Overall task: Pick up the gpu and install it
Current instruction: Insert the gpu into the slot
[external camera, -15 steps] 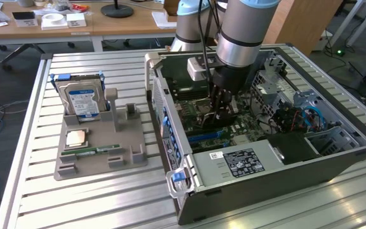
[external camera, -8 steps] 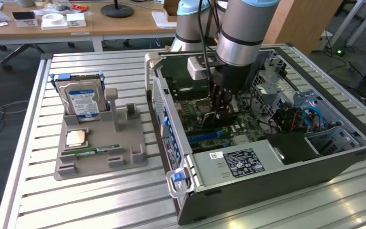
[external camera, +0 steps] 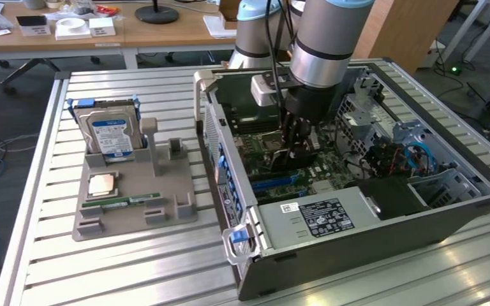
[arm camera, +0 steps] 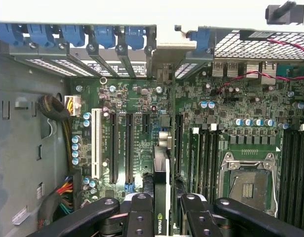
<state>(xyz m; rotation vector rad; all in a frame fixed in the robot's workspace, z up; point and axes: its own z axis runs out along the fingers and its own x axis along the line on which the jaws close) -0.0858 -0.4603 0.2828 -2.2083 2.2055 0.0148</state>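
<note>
The gpu point(arm camera: 162, 173) stands on edge between my fingers, a thin dark card with a green logo near my wrist. My gripper point(arm camera: 162, 210) is shut on the gpu, one finger point(arm camera: 141, 217) on each flat face. In the exterior view the gripper point(external camera: 300, 148) reaches down into the open computer case point(external camera: 228, 159), and the gpu point(external camera: 303, 157) hangs just over the green motherboard point(external camera: 330, 172). In the wrist view the card lines up along the long black expansion slots point(arm camera: 128, 148). I cannot tell whether its lower edge touches a slot.
A grey parts holder point(external camera: 126, 213) on the slatted table carries a blue-labelled hard drive point(external camera: 109, 135), a processor point(external camera: 102, 185) and a green memory stick point(external camera: 131, 201). Inside the case are the power supply point(external camera: 326, 217), the processor socket point(arm camera: 248, 182), cables point(arm camera: 56, 111) and blue latches point(arm camera: 102, 37).
</note>
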